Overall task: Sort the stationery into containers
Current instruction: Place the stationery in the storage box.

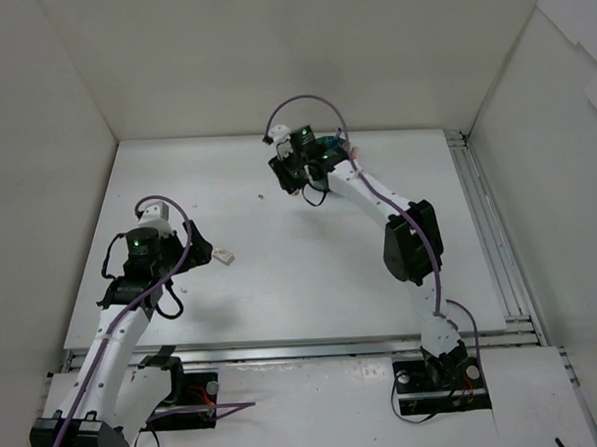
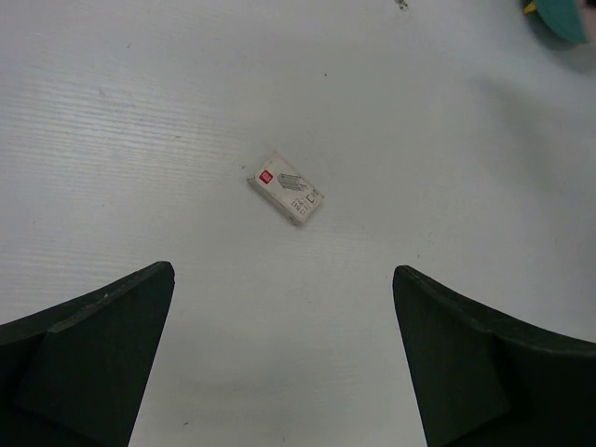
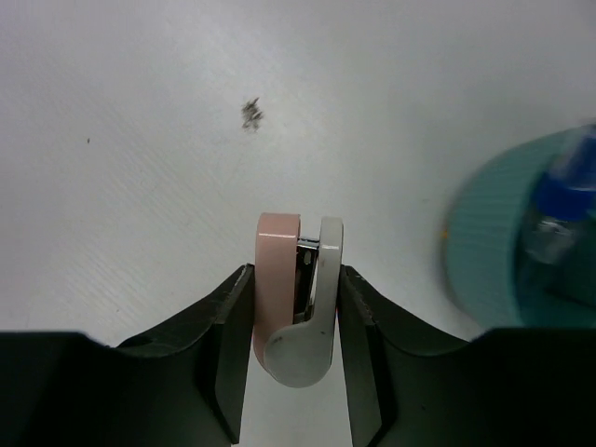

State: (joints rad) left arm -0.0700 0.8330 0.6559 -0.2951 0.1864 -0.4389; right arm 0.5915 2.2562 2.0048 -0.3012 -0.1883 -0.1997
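Note:
My right gripper [image 3: 295,270] is shut on a small pink and white stapler [image 3: 277,279], held upright between the pads well above the table. The teal cup [image 3: 484,251] stands right of it, with a white blue-capped tube [image 3: 563,191] inside. In the top view the right gripper [image 1: 289,175] is at the far middle, and the arm mostly hides the cup [image 1: 333,144]. My left gripper [image 2: 282,268] is open and empty, short of a small white box with a red label [image 2: 287,186] that lies flat. The top view shows this gripper [image 1: 196,252] and box [image 1: 223,256] at the left.
A speck of dark debris [image 3: 251,114] lies on the white table ahead of the right gripper. White walls close the table on the left, back and right. A metal rail [image 1: 485,227] runs along the right edge. The cup's edge shows at the left wrist view's top right [image 2: 563,14].

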